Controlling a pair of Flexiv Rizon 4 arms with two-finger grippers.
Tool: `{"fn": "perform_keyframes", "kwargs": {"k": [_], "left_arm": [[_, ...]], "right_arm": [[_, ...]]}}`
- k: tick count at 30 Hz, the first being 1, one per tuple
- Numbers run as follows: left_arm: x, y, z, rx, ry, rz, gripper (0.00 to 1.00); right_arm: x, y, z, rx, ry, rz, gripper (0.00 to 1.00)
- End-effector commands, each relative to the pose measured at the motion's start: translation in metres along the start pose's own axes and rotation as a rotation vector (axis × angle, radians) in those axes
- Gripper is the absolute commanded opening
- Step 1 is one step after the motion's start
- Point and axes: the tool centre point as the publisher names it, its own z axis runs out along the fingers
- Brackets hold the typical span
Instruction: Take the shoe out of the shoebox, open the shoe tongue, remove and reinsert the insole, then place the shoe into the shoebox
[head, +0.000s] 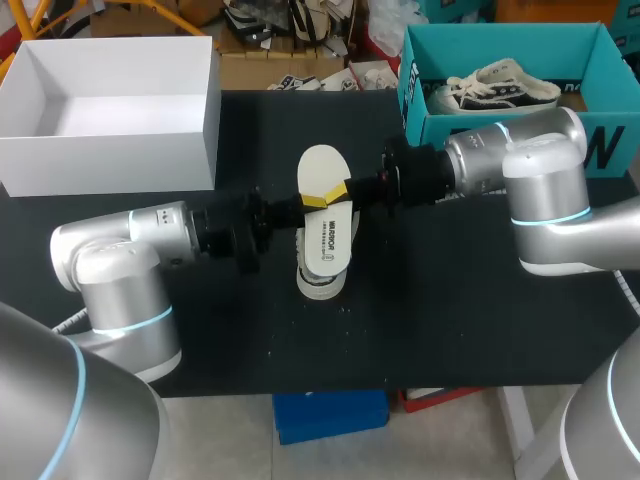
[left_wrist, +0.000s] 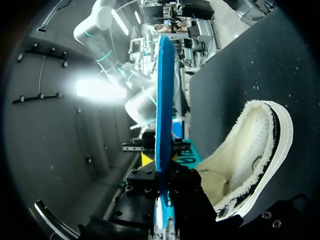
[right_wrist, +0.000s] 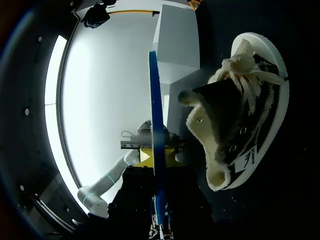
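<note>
Insole (head: 322, 165), thin, light and probably floppy, held above the shoe (head: 318, 288) at mid-table, its 2 long edges clamped by the left gripper (head: 315, 202) and right gripper (head: 338, 192); mid-length holds should limit sagging.

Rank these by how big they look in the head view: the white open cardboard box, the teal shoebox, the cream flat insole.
White open cardboard box and teal shoebox: about alike, the teal one partly hidden by my right arm.
Cream flat insole: clearly smallest.
</note>
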Motion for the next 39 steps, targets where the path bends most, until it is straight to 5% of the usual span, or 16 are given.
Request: {"fn": "perform_keyframes", "kwargs": {"k": [1, 2, 3, 18, 31, 39], "left_arm": [[0.000, -0.002, 0.002, 0.004, 0.008, 0.002, 0.00], [0.000, -0.002, 0.000, 0.008, 0.012, 0.001, 0.00], [-0.001, -0.003, -0.001, 0.012, 0.018, 0.003, 0.00], [-0.011, -0.053, -0.048, 0.079, 0.214, -0.126, 0.00], [-0.005, -0.106, -0.093, 0.151, 0.371, -0.261, 0.00], [-0.001, -0.120, -0.101, 0.193, 0.398, -0.259, 0.00]], "right_arm": [[0.001, 0.000, 0.002, 0.000, 0.000, 0.000, 0.15], [0.001, 0.000, 0.002, 0.000, 0.000, 0.000, 0.48], [0.001, 0.000, 0.001, -0.009, -0.006, 0.002, 1.00], [-0.001, -0.028, -0.038, -0.176, -0.127, 0.067, 1.00], [0.000, -0.084, -0.084, -0.394, -0.261, 0.150, 1.00], [0.010, -0.117, -0.104, -0.526, -0.319, 0.168, 1.00]]}}
